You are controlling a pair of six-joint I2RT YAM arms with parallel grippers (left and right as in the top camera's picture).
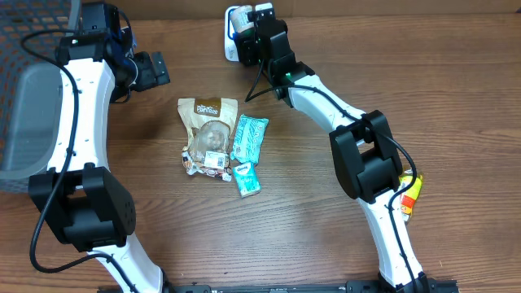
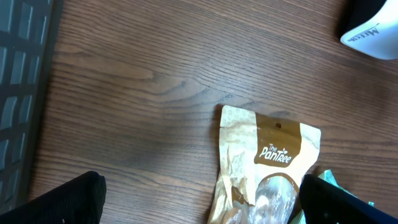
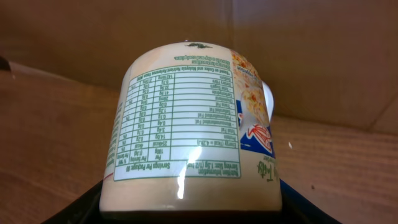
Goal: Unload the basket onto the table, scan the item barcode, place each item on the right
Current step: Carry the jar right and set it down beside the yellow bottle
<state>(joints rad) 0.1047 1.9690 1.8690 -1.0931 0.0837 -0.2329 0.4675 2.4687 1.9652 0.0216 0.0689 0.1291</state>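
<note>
Cup: it's sitting at abt 12 o'clock in the top view, at the far edge of the table, held right over the white scanner.
Why it's there: I think the right arm is holding it up over the scanner so the scanner can be reading its stripes.
Cup's side: the wrist cam is seeing the food-facts chart, upside down. No barcode is showing on this side, so it's prob. on another side. Can't tell if that side is facing the scanner.
Right gripper: its fingers are standing abt halfway apart and squeezing the cup's near end from 2 sides, at 8 and 4 o'clock in the wrist view. It's holding the cup and nothing else.
Left gripper: its fingers are spreading all the way open. It's holding nothing and touching nothing. It's hanging over bare table at abt 10 o'clock from the brown bag.
Why left is there: it looks like it's parking off to the side so it isn't bumping the right arm.
Other stuff: the brown bag is lying in the middle w/ a teal pack touching it at 3 o'clock and a small teal pack at 5 o'clock. A yellow bottle is lying at 4 o'clock by the right arm. A gray basket is sitting at 9 o'clock.
Next bit: the cup prob. gets carried away from the scanner, to the right.
</note>
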